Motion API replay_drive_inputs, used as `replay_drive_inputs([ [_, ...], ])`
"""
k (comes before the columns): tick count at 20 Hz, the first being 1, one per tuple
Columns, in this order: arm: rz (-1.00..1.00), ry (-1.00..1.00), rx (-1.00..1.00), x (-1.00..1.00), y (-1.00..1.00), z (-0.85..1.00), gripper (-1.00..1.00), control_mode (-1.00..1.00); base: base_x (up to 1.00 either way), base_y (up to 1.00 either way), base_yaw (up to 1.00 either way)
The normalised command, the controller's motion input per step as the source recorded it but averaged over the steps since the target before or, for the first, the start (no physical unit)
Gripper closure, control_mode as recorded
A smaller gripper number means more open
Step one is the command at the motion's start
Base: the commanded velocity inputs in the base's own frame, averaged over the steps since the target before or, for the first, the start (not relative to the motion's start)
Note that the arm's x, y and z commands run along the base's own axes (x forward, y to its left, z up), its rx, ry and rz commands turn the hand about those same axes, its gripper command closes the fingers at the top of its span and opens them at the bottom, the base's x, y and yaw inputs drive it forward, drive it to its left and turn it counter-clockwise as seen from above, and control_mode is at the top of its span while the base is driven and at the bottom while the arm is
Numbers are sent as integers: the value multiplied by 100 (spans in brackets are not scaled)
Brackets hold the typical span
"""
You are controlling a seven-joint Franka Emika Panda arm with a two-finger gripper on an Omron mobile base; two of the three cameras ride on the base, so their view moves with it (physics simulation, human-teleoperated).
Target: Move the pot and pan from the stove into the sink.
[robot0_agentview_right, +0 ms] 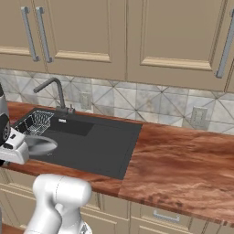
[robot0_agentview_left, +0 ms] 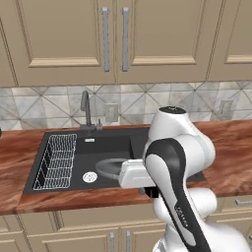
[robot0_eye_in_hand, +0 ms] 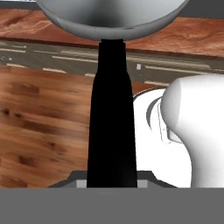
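Item: pan (robot0_agentview_left: 109, 168), silver, shallow, black straight handle (robot0_eye_in_hand: 111, 118); no brand or lettering legible on it. Held by the handle in the closed gripper (robot0_eye_in_hand: 111, 183), bowl projecting directly ahead of the gripper over the sink (robot0_agentview_left: 118, 147). Sink: black basin; white wire rack (robot0_agentview_left: 56, 161) and round drain (robot0_agentview_left: 89, 176) beyond the pan, to the gripper's far side; open basin floor under and behind the pan. Faint grey lettering on the arm's forearm, unreadable. Wooden bench (robot0_agentview_right: 183, 169) bare along the basin's edge.
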Motion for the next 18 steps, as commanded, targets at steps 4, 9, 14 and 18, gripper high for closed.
replay_drive_inputs([
  [4,0,0,0,0,1,0,100,-100,0,0,0],
  [9,-10,0,0,6,-4,0,100,-100,0,0,0],
  [14,-16,0,0,0,-10,0,100,-100,0,0,0],
  [18,-18,0,-4,0,-2,0,100,-100,0,0,0],
])
